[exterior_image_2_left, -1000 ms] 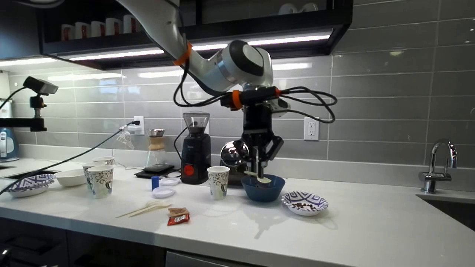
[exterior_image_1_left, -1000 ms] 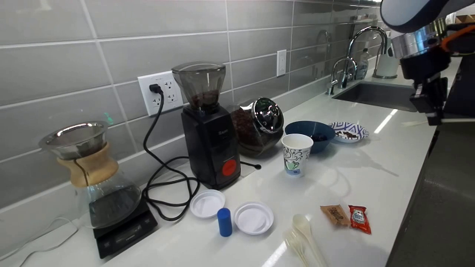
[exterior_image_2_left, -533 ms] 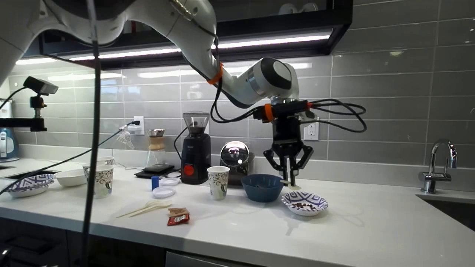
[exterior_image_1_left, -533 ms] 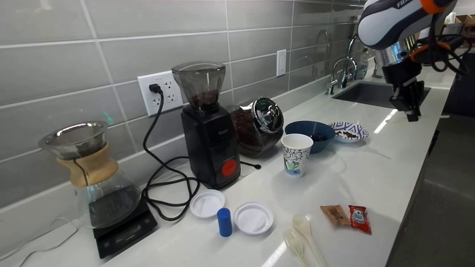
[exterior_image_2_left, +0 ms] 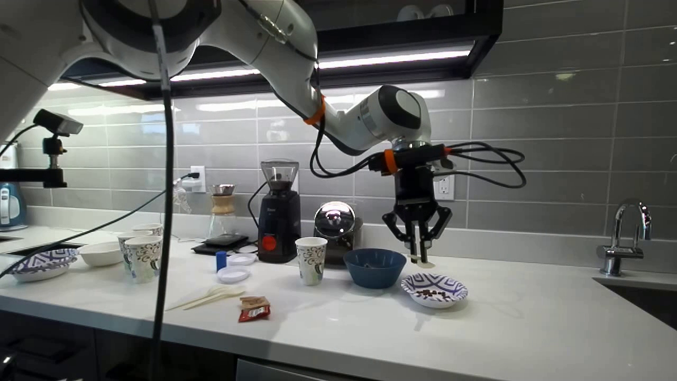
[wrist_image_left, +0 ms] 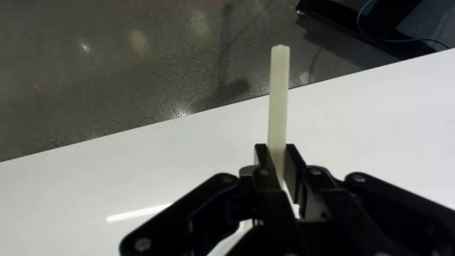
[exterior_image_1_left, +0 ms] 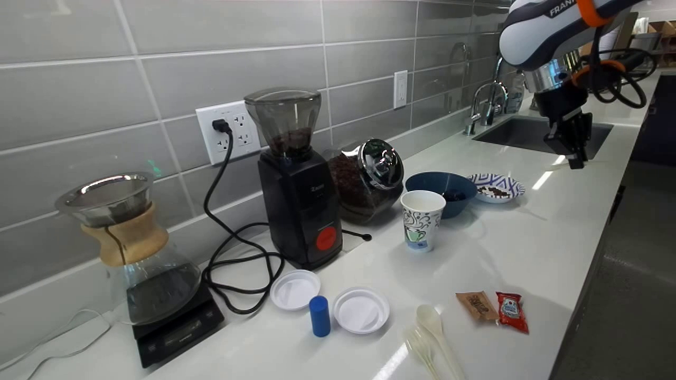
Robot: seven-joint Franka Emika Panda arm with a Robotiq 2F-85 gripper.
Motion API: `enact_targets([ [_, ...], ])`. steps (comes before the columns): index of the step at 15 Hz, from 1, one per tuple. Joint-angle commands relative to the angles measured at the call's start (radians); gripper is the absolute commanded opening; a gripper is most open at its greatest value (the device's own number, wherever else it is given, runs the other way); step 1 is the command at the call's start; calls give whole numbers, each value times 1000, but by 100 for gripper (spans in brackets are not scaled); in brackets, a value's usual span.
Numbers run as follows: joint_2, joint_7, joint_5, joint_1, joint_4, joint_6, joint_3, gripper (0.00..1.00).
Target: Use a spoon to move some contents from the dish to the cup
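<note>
My gripper [exterior_image_2_left: 418, 259] is shut on a pale plastic spoon [wrist_image_left: 278, 96] and holds it above the counter. It shows over the back of the patterned dish in an exterior view. In the wrist view the gripper [wrist_image_left: 279, 153] pinches the handle, which points toward the counter's front edge; the spoon's bowl is mostly hidden. The dish [exterior_image_2_left: 459, 292] is white with a blue-purple pattern and holds small brown pieces; it also shows in an exterior view [exterior_image_1_left: 508, 182]. The cup [exterior_image_1_left: 422, 224], white with a swirl pattern, stands upright; it shows in both exterior views [exterior_image_2_left: 311, 263].
A dark blue bowl [exterior_image_2_left: 374, 275] with dark contents stands between cup and dish. Behind are a black grinder [exterior_image_2_left: 278, 227], a glass jar [exterior_image_1_left: 364, 179] and a carafe [exterior_image_1_left: 150, 285]. Loose cutlery [exterior_image_1_left: 435, 335], packets [exterior_image_1_left: 511, 311] and lids [exterior_image_1_left: 361, 310] lie nearby.
In an exterior view my gripper, still holding the spoon, has moved right from over the blue bowl to above the dish, with only a small shift in the last half second. Dishes and cup have not moved.
</note>
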Motion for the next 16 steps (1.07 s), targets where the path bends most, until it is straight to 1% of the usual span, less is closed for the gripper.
enact_targets([
  [1,49,-14,-18,-1,58,2,1,3],
  [5,161,-65,-25,5,196,-8,2,3],
  [7,226,-98,-16,7,285,-16,5,3],
  [12,370,-181,-7,31,481,-34,9,3],
  [16,459,-224,11,44,580,-38,9,3],
])
